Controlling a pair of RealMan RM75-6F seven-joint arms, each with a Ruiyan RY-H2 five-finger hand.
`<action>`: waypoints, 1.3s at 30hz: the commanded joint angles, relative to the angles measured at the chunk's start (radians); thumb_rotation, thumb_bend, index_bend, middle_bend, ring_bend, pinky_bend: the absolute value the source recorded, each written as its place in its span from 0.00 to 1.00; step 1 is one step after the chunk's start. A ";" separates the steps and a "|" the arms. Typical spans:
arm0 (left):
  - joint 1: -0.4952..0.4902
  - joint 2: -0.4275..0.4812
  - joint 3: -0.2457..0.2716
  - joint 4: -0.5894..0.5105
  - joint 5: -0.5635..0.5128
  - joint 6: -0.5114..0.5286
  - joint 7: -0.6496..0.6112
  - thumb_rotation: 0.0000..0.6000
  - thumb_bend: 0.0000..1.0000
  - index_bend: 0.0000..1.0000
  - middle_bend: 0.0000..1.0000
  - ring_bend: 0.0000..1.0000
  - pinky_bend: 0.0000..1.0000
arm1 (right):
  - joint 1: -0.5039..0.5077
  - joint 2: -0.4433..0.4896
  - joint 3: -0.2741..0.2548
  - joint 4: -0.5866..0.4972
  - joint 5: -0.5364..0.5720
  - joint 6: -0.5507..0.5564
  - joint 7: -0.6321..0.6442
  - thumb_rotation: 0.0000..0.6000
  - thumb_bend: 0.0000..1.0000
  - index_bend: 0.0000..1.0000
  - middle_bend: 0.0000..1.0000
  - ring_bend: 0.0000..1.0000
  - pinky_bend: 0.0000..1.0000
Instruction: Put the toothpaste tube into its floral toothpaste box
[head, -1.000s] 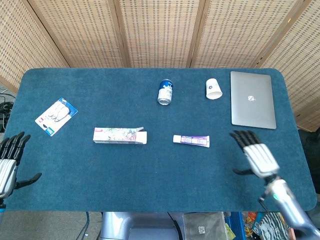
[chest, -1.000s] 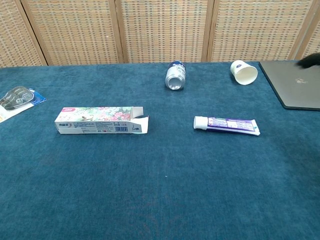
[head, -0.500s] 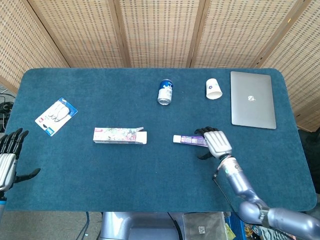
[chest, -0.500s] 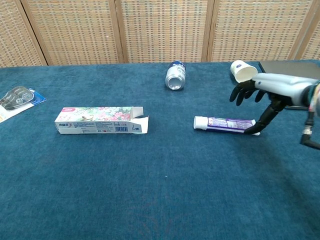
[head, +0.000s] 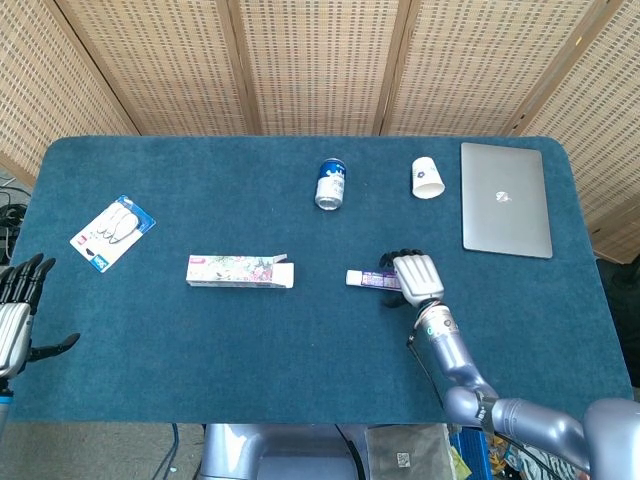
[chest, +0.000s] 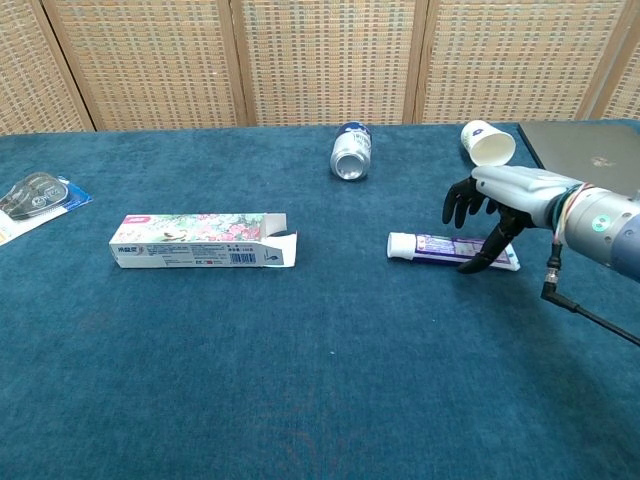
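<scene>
The toothpaste tube (chest: 440, 246) (head: 366, 279), white-capped with a purple label, lies flat at mid-table, cap pointing left. My right hand (chest: 497, 205) (head: 415, 277) hovers over its tail end with fingers spread and arched down; the thumb reaches the cloth in front of the tube, and nothing is gripped. The floral toothpaste box (chest: 202, 241) (head: 240, 271) lies to the left, its open flaps facing the tube. My left hand (head: 17, 312) hangs off the table's left front corner, fingers spread, holding nothing.
A tipped drink can (chest: 351, 152) and a tipped paper cup (chest: 487, 143) lie at the back. A closed laptop (head: 505, 198) sits at the back right. A blister pack (head: 112, 231) lies at the far left. The blue cloth table (chest: 320, 380) has bare room in front.
My right hand has swung in from the table's right front edge and slid left along the tube's tail. The left hand, tube and box have hardly moved.
</scene>
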 joint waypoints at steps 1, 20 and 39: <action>-0.001 0.000 0.000 0.001 0.000 -0.001 0.000 1.00 0.17 0.00 0.00 0.00 0.00 | 0.012 -0.030 -0.006 0.055 -0.025 -0.011 0.026 1.00 0.17 0.37 0.38 0.29 0.25; -0.018 -0.020 -0.003 0.001 -0.029 -0.017 0.037 1.00 0.17 0.00 0.00 0.00 0.00 | 0.038 -0.062 -0.020 0.192 -0.052 -0.081 0.046 1.00 0.43 0.50 0.50 0.39 0.36; -0.382 -0.170 -0.091 0.216 -0.029 -0.443 0.074 1.00 0.17 0.00 0.00 0.00 0.00 | -0.105 0.286 -0.072 -0.166 -0.352 0.177 0.222 1.00 0.57 0.59 0.58 0.46 0.42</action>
